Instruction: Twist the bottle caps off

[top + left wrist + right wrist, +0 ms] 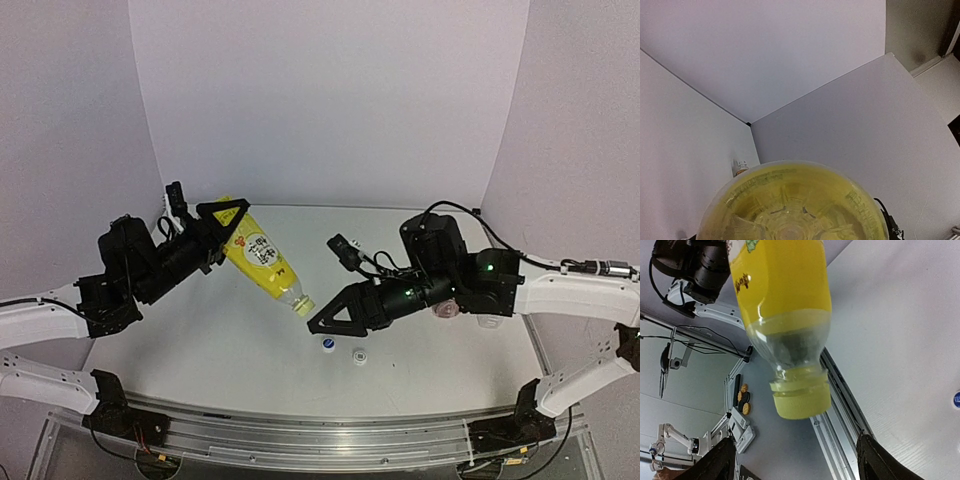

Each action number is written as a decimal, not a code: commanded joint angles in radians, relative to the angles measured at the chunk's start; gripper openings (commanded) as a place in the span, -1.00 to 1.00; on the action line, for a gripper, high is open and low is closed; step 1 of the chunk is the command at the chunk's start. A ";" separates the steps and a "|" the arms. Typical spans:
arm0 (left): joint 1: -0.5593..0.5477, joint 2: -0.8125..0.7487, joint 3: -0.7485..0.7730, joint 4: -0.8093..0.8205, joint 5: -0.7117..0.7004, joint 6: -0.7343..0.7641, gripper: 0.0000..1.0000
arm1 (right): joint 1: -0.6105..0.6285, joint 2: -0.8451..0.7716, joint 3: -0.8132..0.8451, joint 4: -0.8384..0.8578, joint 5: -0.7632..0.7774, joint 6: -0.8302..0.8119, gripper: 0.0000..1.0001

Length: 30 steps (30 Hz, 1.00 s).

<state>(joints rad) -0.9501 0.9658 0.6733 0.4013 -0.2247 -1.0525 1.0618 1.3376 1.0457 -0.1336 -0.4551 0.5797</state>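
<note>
Two loose caps lie on the bench [200, 350]: a blue-white screw cap [328, 344] and a small white screw cap [359, 356] beside it, so I'd judge two bottles done. One left: the slim yellow plastic bottle [262, 258], held in the air, tilted neck-down toward the right arm, left fingers [225, 212] clamped on its base. Its yellow cap [801, 400] is on. Right fingers [715, 462] are spread wide, just short of the cap, no contact. The other bottles [447, 311] look to be behind the right arm, too hidden to check.
</note>
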 commanded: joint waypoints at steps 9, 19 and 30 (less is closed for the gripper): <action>-0.001 0.004 0.000 0.154 0.062 0.029 -1.00 | -0.001 0.100 0.054 0.260 -0.125 0.175 0.33; -0.001 -0.020 -0.033 0.161 0.042 0.015 -1.00 | -0.001 0.101 0.030 0.348 -0.092 0.242 0.07; -0.001 -0.042 -0.052 0.135 -0.034 -0.017 -1.00 | -0.002 0.109 0.025 0.367 -0.123 0.268 0.02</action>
<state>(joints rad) -0.9501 0.9384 0.6309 0.5236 -0.2124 -1.0608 1.0607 1.4383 1.0584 0.1821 -0.5537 0.8320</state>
